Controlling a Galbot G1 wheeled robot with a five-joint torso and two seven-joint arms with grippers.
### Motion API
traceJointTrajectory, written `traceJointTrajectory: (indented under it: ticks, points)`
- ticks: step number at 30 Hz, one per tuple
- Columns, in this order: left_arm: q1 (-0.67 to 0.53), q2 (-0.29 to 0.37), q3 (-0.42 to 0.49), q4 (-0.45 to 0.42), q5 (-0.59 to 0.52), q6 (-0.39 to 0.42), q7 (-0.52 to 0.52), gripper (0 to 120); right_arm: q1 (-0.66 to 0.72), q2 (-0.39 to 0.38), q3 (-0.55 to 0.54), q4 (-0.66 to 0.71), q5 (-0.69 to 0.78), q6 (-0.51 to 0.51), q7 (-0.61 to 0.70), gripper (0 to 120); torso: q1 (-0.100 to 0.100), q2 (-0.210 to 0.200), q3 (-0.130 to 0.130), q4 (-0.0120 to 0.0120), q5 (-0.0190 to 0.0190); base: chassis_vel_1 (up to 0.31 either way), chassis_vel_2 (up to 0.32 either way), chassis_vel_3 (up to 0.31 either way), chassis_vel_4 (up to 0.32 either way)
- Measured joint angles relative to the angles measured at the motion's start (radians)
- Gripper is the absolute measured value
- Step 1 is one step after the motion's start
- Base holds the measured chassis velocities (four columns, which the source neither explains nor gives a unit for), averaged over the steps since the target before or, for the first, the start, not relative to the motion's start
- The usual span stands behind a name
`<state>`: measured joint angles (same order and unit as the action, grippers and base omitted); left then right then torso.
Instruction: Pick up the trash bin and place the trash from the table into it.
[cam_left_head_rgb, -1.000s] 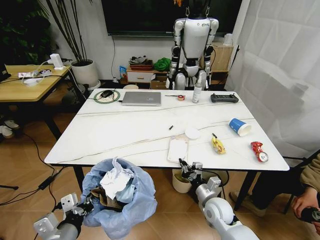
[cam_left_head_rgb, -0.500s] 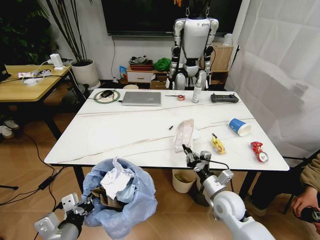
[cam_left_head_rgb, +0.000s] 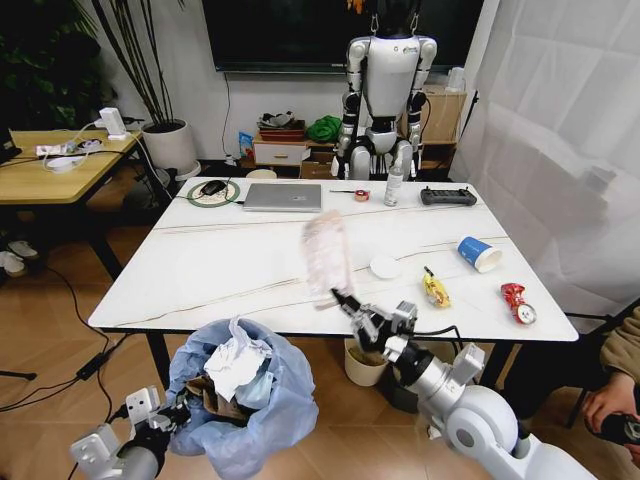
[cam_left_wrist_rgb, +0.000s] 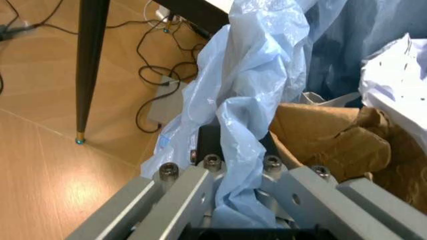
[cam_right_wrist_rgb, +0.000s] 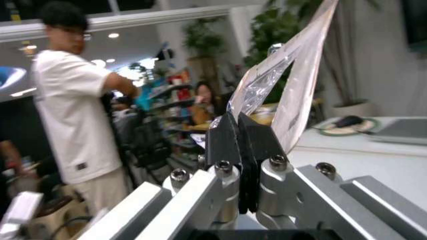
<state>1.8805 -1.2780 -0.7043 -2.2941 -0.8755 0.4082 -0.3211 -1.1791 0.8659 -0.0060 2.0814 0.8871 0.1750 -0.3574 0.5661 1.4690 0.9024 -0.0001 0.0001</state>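
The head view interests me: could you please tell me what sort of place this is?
Probably an office or robotics lab: a humanoid robot hangs behind the marble table, which holds a laptop, with a wooden desk alongside.

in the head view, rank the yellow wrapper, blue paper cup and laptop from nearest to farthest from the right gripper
The right gripper holds the clear plastic tray up over the table's near edge.
1. Yellow wrapper, to the gripper's right, near the front edge.
2. Blue paper cup, farther right, lying on its side.
3. Laptop, closed, near the table's far edge.
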Motion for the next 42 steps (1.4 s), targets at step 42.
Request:
traceJointTrajectory:
  ticks: [42]
  points:
    - [-0.004,-0.016,0.022,-0.033,0.0,0.043,-0.037,0,0.045,-0.042,-0.328,-0.141,-0.505,0.159,0.019,0,0.0,0.0,0.0,0.0,0.0,0.0,0.0,0.0,0.0]
